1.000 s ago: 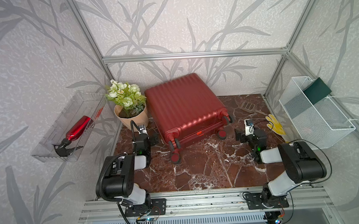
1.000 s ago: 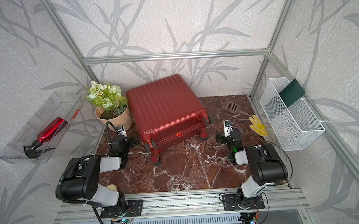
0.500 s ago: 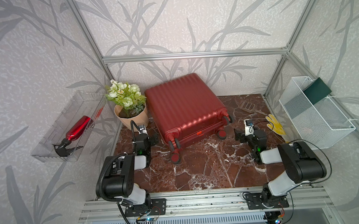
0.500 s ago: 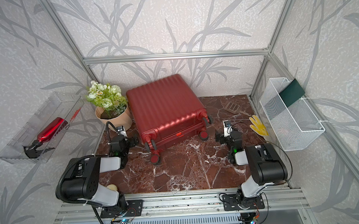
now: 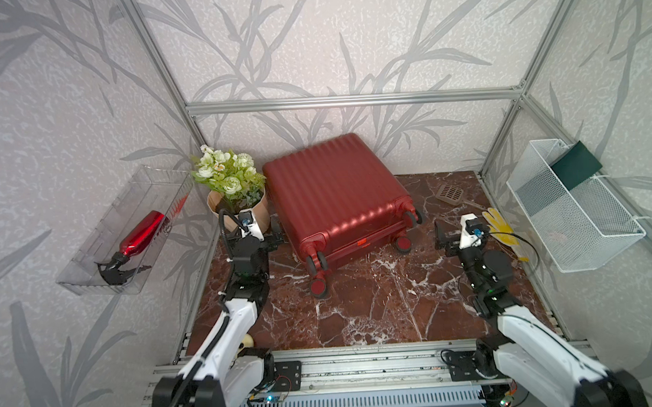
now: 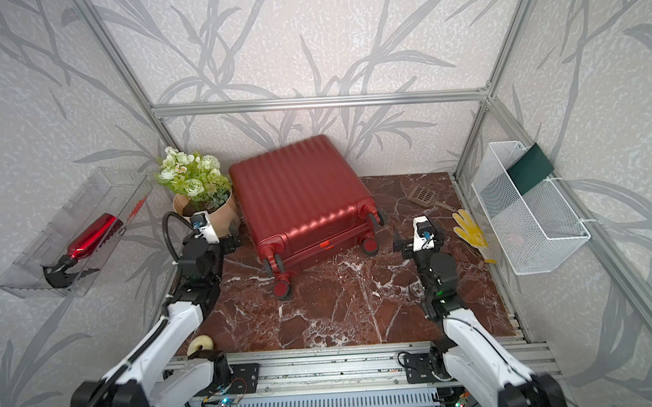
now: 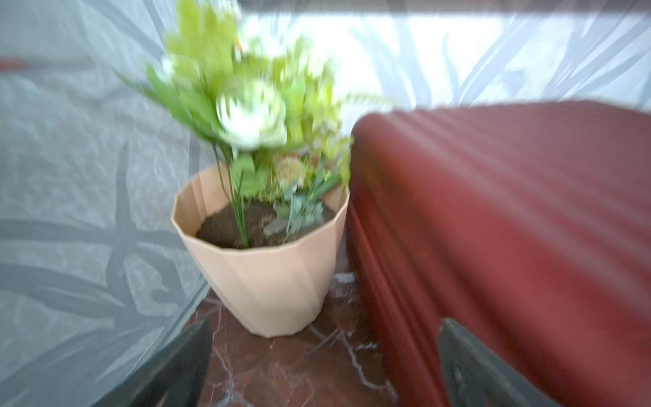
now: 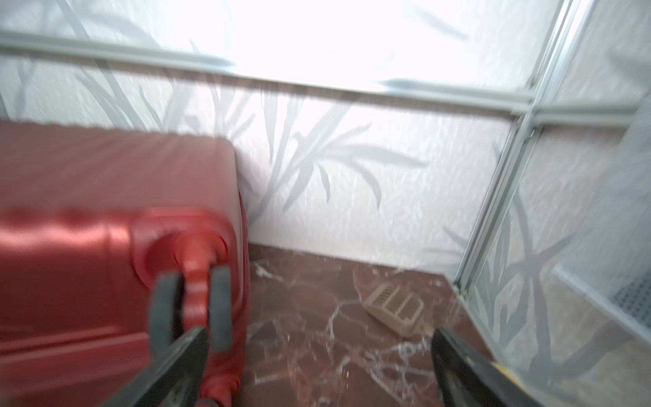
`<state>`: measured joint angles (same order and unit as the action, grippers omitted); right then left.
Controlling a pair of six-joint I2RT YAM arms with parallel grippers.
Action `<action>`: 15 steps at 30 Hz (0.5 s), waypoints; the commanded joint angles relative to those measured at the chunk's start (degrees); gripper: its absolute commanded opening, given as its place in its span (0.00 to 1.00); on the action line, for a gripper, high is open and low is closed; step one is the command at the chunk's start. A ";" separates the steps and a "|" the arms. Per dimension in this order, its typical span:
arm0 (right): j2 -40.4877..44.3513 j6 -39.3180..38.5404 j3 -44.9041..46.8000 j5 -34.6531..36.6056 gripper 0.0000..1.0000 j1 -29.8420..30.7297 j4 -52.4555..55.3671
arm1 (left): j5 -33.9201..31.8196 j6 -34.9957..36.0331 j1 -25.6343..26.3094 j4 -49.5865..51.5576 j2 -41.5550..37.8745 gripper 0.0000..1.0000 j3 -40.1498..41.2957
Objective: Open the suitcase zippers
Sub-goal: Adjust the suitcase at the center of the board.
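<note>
Suitcase (image 5: 335,196): you have it lying flat and closed at the back edge of the marble floor (image 5: 379,305), wheels toward the front edge.
Zippers: too small and blurred for you to make out.
Left gripper (image 7: 324,370): jaws wide, holding nothing, low between the flower pot (image 7: 267,275) and the suitcase's side.
Right gripper (image 8: 317,373): jaws wide, empty, facing a spinner wheel (image 8: 197,303), apart from it.

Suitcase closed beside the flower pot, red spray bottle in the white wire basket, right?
No: the red spray bottle lies in the clear wall tray, not the white wire basket; both top views show it. The suitcase is closed beside the flower pot.
</note>
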<state>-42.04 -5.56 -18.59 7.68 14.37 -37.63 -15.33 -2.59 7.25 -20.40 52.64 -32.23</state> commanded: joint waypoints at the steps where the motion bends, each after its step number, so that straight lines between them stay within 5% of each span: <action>1: 9.10 1.05 -6.57 4.80 0.99 6.09 23.39 | -4.99 -0.40 5.02 17.63 -6.75 0.99 -4.81; 4: 5.86 0.14 -18.74 9.54 0.99 19.02 35.53 | -4.38 -4.20 10.41 28.73 -10.66 0.99 -9.62; 8: -10.03 -2.15 -41.38 25.68 0.99 37.69 53.92 | -8.87 -18.13 13.93 53.19 -9.82 0.99 -21.65; 10: -16.25 2.02 -50.26 19.95 0.99 38.85 63.43 | -9.98 -19.75 13.77 58.31 -9.44 0.99 -23.50; 13: -22.10 7.00 -54.89 10.19 0.99 37.96 62.11 | 1.04 -17.35 12.79 56.25 -10.14 0.99 -19.49; 15: -28.70 12.51 -62.32 -2.55 0.99 33.72 67.57 | 5.35 -19.28 12.00 58.77 -8.93 0.99 -18.73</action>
<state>-65.89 -0.67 -74.76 16.99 51.20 18.15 -16.99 -17.80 20.08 28.62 42.30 -52.60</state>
